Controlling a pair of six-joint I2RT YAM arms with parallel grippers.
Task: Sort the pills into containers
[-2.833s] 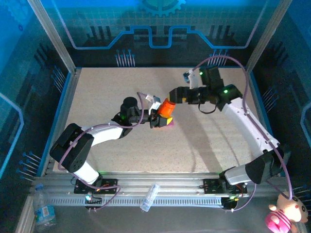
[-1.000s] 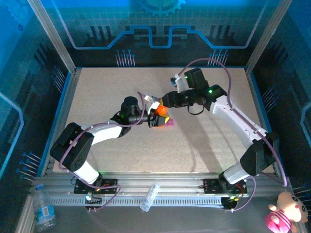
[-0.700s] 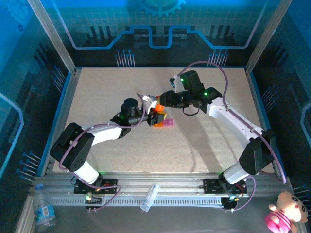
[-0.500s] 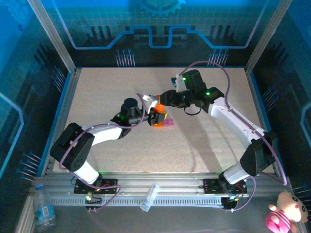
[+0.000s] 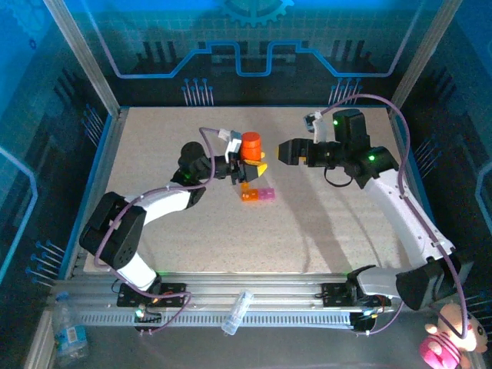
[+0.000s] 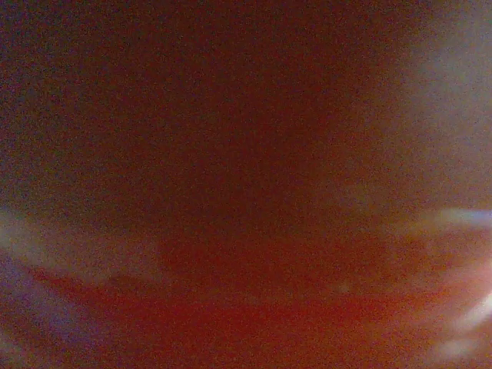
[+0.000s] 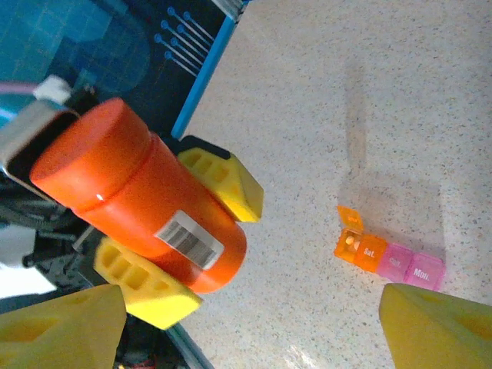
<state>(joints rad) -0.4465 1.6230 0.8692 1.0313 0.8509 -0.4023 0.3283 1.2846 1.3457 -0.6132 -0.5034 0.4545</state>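
Left claw [image 5: 243, 166] clenched on orange bottle [image 5: 250, 145], held off surface [image 5: 330, 223]. Right claw [image 5: 283, 151] released, apart from bottle. Containers [image 5: 258, 194] lie on surface, one orange lid open

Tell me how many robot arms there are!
2. The left arm comes from the left, left claw holding the orange bottle; the right arm comes from the right, right claw open.

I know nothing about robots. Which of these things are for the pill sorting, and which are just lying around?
For the job: orange bottle, held in the left gripper; containers, an orange-and-pink strip on the table; right gripper, open.
Lying about: water bottle, clear tube, plush toy, all near the front rail, off the table.
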